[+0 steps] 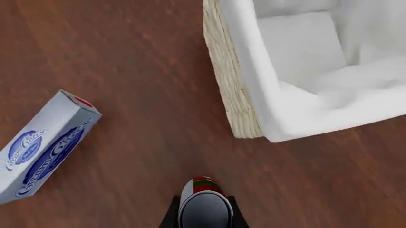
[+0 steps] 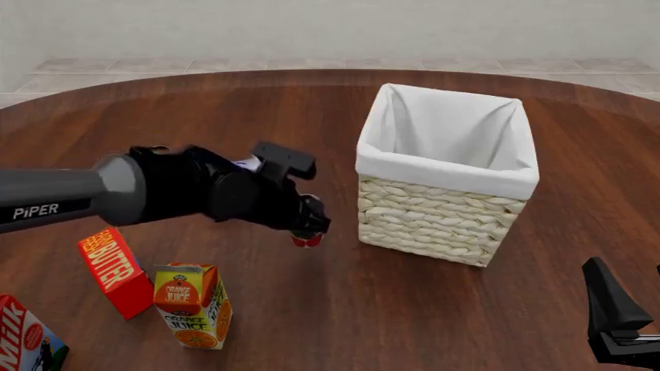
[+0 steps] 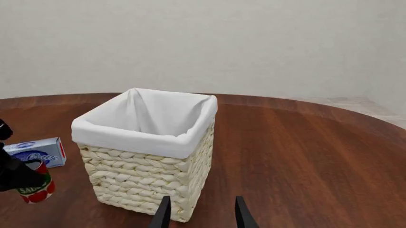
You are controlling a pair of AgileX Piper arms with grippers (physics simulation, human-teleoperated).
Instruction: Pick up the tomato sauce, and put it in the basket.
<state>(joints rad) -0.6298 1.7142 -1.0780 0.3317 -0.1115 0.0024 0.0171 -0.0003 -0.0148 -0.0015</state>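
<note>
My left gripper (image 2: pixel 307 232) is shut on the tomato sauce (image 2: pixel 306 240), a small can with a red and green label and a grey top, and the can still stands on the table to the left of the basket (image 2: pixel 446 228). The can shows between the fingers in the left wrist view (image 1: pixel 203 204) and in the right wrist view (image 3: pixel 37 190). The wicker basket with white lining also shows in the left wrist view (image 1: pixel 235 90) and the right wrist view (image 3: pixel 152 171). My right gripper (image 3: pixel 199 216) is open and empty at the front right, its arm (image 2: pixel 619 321) low near the table's near edge.
A cream cheese box (image 1: pixel 44 147) lies on the table behind my left arm, also in the right wrist view (image 3: pixel 35 152). A butter box (image 2: pixel 116 270), an orange juice carton (image 2: pixel 193 304) and a milk carton (image 2: pixel 26 340) stand at the front left.
</note>
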